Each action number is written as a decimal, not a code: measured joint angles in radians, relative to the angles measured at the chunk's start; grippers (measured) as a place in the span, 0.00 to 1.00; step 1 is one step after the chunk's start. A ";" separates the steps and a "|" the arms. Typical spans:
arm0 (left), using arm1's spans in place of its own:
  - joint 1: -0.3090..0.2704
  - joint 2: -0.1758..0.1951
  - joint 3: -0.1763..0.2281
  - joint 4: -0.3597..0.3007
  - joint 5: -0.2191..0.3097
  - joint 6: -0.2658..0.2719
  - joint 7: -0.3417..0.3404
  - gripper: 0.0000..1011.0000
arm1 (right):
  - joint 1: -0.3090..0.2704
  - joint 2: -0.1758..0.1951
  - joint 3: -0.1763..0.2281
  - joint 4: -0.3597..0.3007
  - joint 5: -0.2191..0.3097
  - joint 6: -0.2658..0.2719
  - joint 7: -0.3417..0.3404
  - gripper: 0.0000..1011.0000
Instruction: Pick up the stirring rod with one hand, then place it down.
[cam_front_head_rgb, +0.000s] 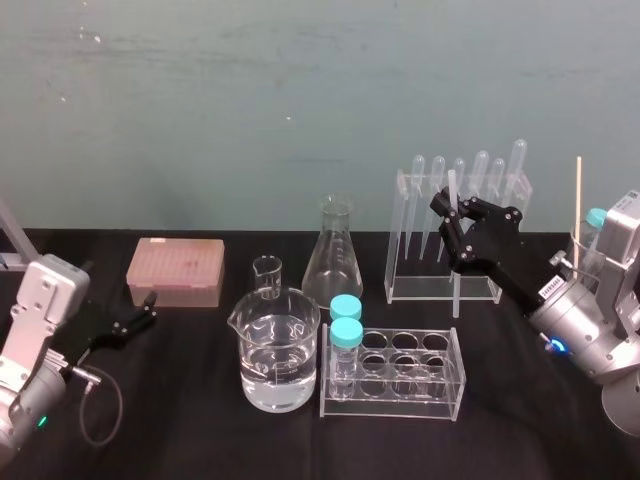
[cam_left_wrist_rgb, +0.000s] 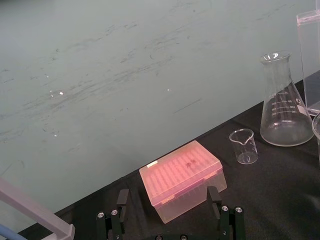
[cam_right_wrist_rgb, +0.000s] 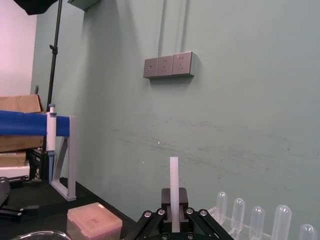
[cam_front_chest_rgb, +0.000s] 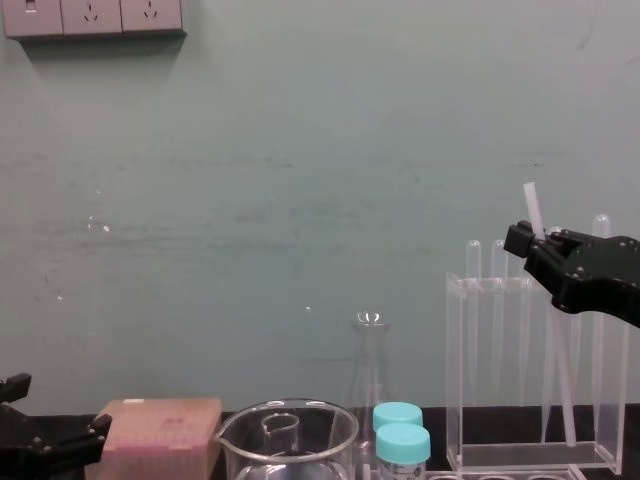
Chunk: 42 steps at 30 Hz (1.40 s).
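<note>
rod in hand, put-down left to do

the right gripper (cam_front_head_rgb: 452, 226) is clenched on the rod (cam_front_head_rgb: 452, 190) at 2 o'clock on the table (cam_front_head_rgb: 180, 410), just in front of the tall rack (cam_front_head_rgb: 410, 245) of pipettes. the rod stands nearly upright with a slight lean. its top pokes above the jaws, and in the chest view its long lower part hangs down before the rack. the lower tip looks clear of the table, though i cannot be sure. the left gripper (cam_front_head_rgb: 146, 312) rests at 9 o'clock beside the pink box (cam_front_head_rgb: 175, 272), jaws spread and holding nothing.

by my reading the pick-up half is done: 1 gripper has the rod. what is left is laying it down and letting go.

room is the concern. the tall rack stands close behind the rod, at 12 o'clock from the gripper. the tube rack (cam_front_head_rgb: 400, 378) with its 2 blue-capped tubes lies at 6 o'clock from it, so the strip between them is narrow for a long rod. the beaker (cam_front_head_rgb: 278, 350) and flask (cam_front_head_rgb: 333, 255) crowd the centre. bare table shows at 7 o'clock, between the left arm and the beaker, and along the near edge at 5 to 6 o'clock. the right arm's own body takes 4 o'clock. a swing of the lower tip could knock the capped tubes.
</note>
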 joint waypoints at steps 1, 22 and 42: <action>0.000 0.000 0.000 0.000 0.000 0.000 0.000 0.99 | 0.000 0.000 0.000 0.000 0.000 0.000 0.000 0.07; 0.000 0.000 0.000 0.000 0.000 0.000 0.000 0.99 | 0.002 -0.001 -0.001 -0.001 0.001 -0.003 0.000 0.07; 0.000 0.000 0.000 0.000 0.000 0.000 0.000 0.99 | 0.002 -0.001 -0.001 -0.001 0.001 -0.003 0.000 0.07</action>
